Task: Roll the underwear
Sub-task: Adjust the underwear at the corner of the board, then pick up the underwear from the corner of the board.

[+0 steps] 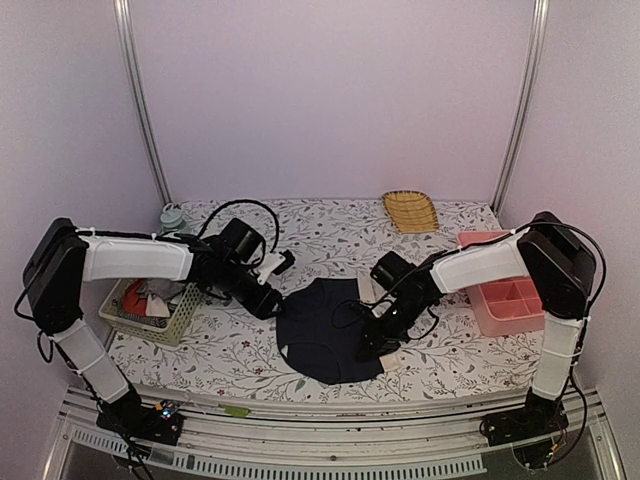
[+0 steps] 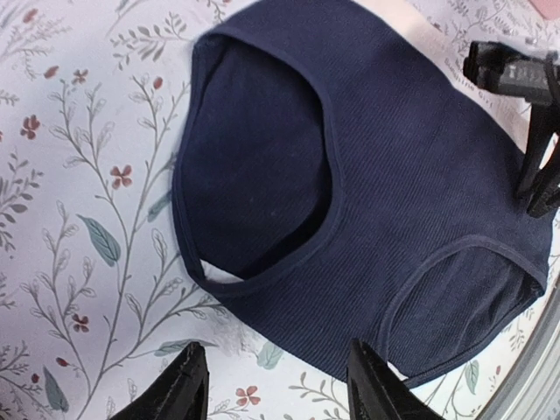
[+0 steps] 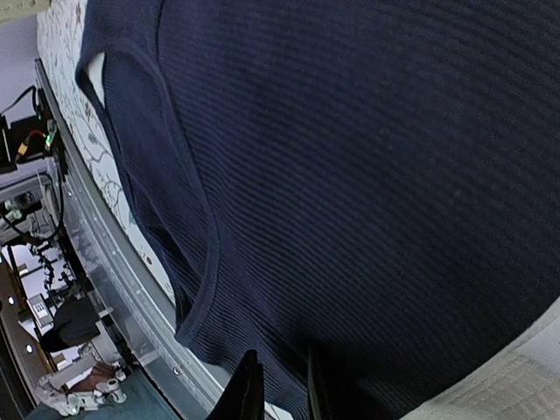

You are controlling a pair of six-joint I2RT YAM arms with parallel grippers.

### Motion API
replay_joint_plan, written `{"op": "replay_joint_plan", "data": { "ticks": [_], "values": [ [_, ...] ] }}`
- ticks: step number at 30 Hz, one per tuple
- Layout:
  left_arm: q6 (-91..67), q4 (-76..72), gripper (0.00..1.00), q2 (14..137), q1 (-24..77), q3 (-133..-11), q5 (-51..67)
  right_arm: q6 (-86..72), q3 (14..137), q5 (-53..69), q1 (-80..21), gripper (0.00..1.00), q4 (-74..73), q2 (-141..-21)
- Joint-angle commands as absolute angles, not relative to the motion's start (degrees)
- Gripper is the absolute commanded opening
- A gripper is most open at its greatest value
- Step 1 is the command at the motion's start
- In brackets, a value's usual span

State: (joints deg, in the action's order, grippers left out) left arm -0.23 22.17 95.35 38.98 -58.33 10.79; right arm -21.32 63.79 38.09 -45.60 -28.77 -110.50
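Left pincer (image 2: 276,389) open, empty, hovering at the edge of the underwear (image 2: 394,192). Right pincer (image 3: 280,389) jaws narrow, low over the cloth; can't tell if pinching. Underwear dark, spread flat on tabletop (image 2: 87,219) between both arms. No roll started, all rolling left.

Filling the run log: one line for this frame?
dark navy ribbed cloth briefs: flat, unrolled, on floral tablecloth | left gripper: open, empty, at briefs' edge | right gripper: narrow over briefs, grip unclear
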Motion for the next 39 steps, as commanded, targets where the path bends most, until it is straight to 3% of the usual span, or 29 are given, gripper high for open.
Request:
{"op": "replay_joint_plan", "data": {
  "ticks": [1, 8, 10, 17, 25, 39],
  "values": [
    [-1.7, 20.1, 0.54, 93.5, 38.7, -56.7, 14.0, -19.3, 60.7, 39.9, -49.3, 0.2, -28.8, -111.4],
    [-1.1, 20.1, 0.53, 93.8, 38.7, -57.5, 16.3, -19.8, 57.5, 43.4, -51.8, 0.21, -29.6, -106.8],
    [-0.6, 20.3, 0.53, 94.5, 38.8, -58.5, 17.7, -18.9, 60.3, 42.9, -50.9, 0.26, -31.3, -104.8],
    [1.0, 20.5, 0.51, 101.0, 38.8, -66.6, 20.0, -17.9, 68.7, 39.5, -37.8, 0.37, -30.7, -100.0],
    [1.1, 20.7, 0.52, 106.1, 38.5, -73.0, 21.0, -9.6, 77.6, 28.2, -28.6, 0.4, -33.9, -106.8],
    [1.4, 20.8, 0.51, 105.6, 37.8, -71.2, 22.1, 3.6, 86.2, 31.7, -28.2, 0.45, -38.8, -122.5]
  ]
}}
